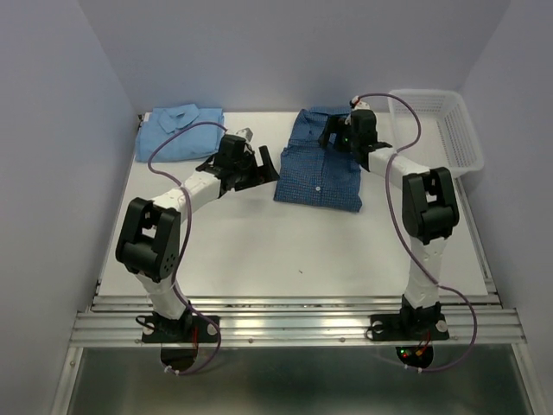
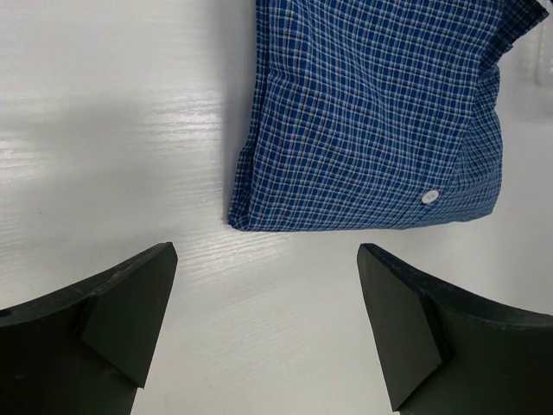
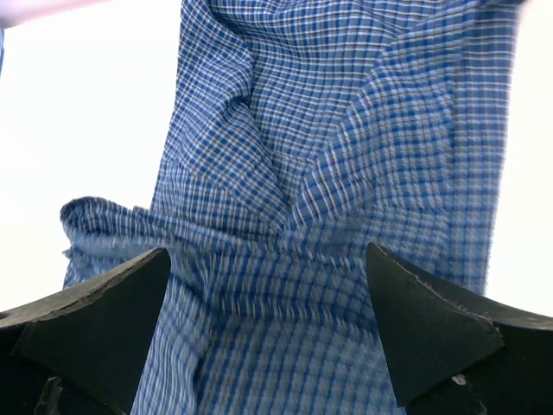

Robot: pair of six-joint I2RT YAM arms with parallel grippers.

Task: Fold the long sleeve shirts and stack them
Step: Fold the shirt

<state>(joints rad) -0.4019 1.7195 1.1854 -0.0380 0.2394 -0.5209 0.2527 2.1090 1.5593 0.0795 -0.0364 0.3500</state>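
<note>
The dark blue checked shirt (image 1: pixel 318 173) lies folded at the table's back middle; it also shows in the left wrist view (image 2: pixel 371 112) and fills the right wrist view (image 3: pixel 320 216). The light sky blue shirt (image 1: pixel 179 131) lies folded at the back left corner. My left gripper (image 1: pixel 266 166) is open and empty just left of the checked shirt's near left corner, over bare table (image 2: pixel 268 311). My right gripper (image 1: pixel 332 136) is open just above the checked shirt's collar end, its fingers (image 3: pixel 432 333) spread over the cloth and holding nothing.
A white plastic mesh basket (image 1: pixel 436 130) stands at the back right corner, beside the checked shirt. Grey walls close in the back and both sides. A metal rail (image 1: pixel 294 324) runs along the near edge.
</note>
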